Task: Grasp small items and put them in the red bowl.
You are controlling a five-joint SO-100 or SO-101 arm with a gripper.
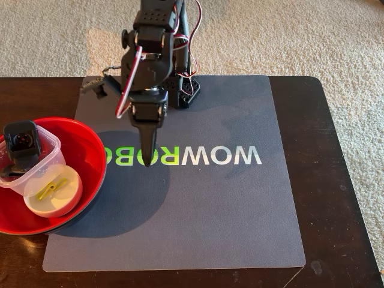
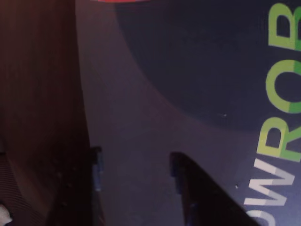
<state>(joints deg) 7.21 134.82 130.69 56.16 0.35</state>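
Fixed view shows the red bowl point(image 1: 90, 157) at the left, on the mat's edge. Inside sit a clear square container point(image 1: 49, 155) holding a black boxy part point(image 1: 23, 143), and a small white bowl point(image 1: 53, 193) with a tiny yellow clip point(image 1: 49, 188). They look light, hard and slippery; grab them by the rims. Next, the gripper point(image 1: 149, 157) hangs empty, fingers a little apart. The mat point(image 1: 240, 216) reads "WOWROB".
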